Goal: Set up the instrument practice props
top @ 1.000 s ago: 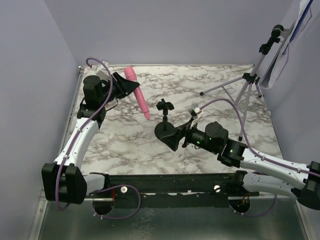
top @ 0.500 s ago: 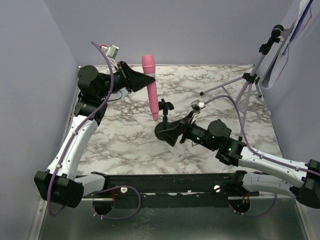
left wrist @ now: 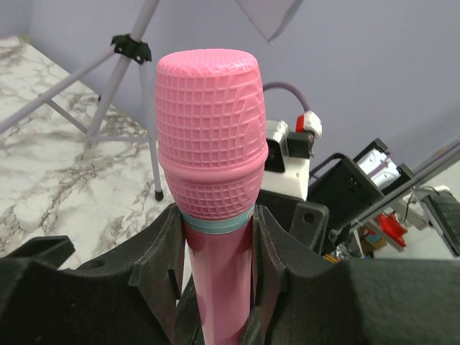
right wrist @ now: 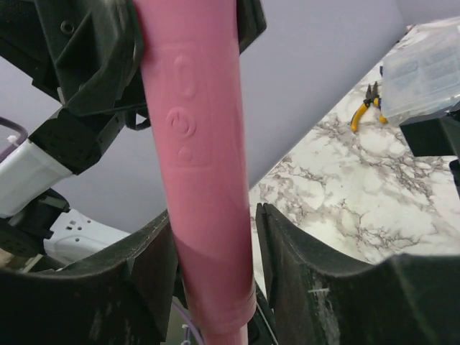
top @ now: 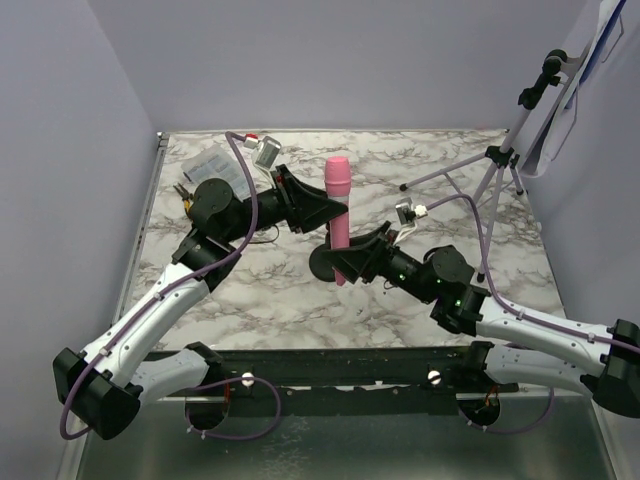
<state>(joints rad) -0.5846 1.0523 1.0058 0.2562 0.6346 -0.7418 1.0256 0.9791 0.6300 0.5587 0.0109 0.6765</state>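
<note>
The left pincer [left wrist: 217,228] is clamped on the pink microphone [left wrist: 208,136], one finger on each side of the handle just under the pale ring below the gridded head. It holds the microphone upright above the middle of the marble table [top: 450,150], head up.

The right pincer [right wrist: 212,223] reaches in from the other side, lower down, with its fingers either side of the handle below the button panel. Its jaws stand partly apart: one finger lies against the pink handle, while a thin gap shows beside the other, so it is not gripping.

In the overhead view the round black base of the small microphone stand [top: 320,265] sits on the table just beside the right pincer, at the foot of the microphone; its clip is hidden.

The music stand [top: 497,155] is well apart at the far right corner on thin silver legs, its top tilted toward the wall with paper sheets [top: 608,22] on it.

At the far left corner lie a clear plastic box [top: 205,165] and pliers [right wrist: 365,108].
</note>
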